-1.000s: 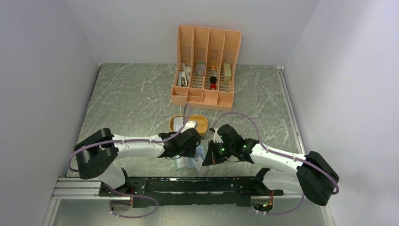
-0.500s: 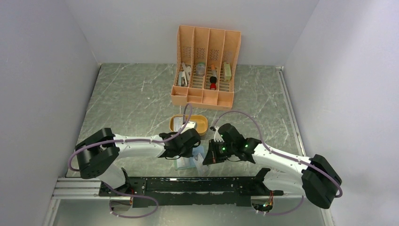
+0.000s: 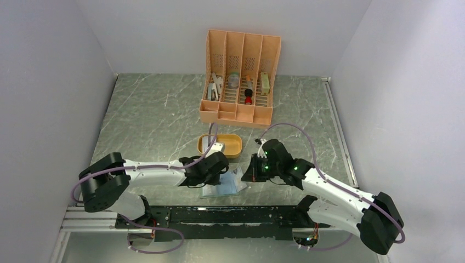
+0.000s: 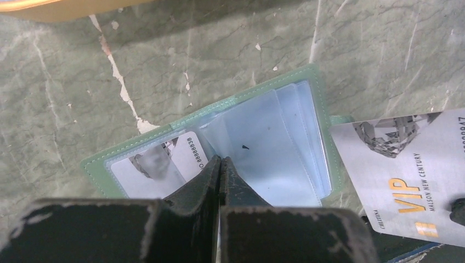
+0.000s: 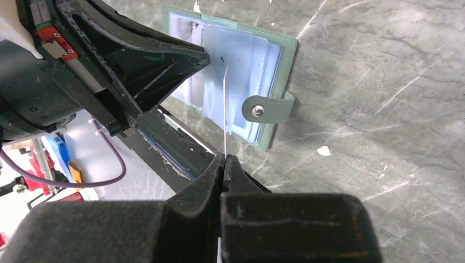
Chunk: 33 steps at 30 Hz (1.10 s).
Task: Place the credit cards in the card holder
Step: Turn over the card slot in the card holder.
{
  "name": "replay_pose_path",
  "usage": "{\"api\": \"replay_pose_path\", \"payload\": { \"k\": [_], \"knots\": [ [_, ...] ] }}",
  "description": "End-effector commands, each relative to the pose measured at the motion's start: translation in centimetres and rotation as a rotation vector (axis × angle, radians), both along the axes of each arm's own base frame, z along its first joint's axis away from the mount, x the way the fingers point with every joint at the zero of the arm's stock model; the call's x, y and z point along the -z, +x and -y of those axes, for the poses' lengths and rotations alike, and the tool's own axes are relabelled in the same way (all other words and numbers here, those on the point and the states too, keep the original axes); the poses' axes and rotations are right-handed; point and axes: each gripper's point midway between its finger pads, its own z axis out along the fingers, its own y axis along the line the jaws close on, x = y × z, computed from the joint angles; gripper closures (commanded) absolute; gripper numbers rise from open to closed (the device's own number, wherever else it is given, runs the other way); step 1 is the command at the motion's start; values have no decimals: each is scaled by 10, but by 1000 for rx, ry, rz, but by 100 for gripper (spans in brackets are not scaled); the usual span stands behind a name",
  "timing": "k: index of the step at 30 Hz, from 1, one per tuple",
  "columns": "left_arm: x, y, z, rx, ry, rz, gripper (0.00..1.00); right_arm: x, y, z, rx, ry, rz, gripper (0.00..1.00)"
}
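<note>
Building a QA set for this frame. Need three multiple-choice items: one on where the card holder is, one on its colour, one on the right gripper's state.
1. Where is the card holder?
A. On the table, on the arms' side of the oval tray
B. Inside that tray
C. Held in the air

2. Its cover colour?
A. Orange
B. Green
C. Black

3. The right gripper is:
A. Open
B. Shut, empty
C. Shut on a credit card

Key: A, it lies open on the marble; B, its stitched rim is green; C, the fingers pinch the silver card's edge.

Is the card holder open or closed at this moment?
Open. The card holder lies spread flat, clear pockets facing up, its snap tab unfastened.
</note>
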Motion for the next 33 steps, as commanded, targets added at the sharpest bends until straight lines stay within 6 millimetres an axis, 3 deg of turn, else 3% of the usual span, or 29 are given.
{"api": "replay_pose_path", "payload": {
  "k": [1, 18, 33],
  "knots": [
    [-8, 2, 0, -16, -42, 33, 95, 6, -6, -1, -23, 8, -33, 100],
    [-2, -1, -3, -21, -45, 23, 95, 29, -31, 6, -103, -27, -135, 100],
    [0, -2, -2, -20, -46, 17, 95, 28, -36, -3, -156, -4, -155, 100]
  ]
}}
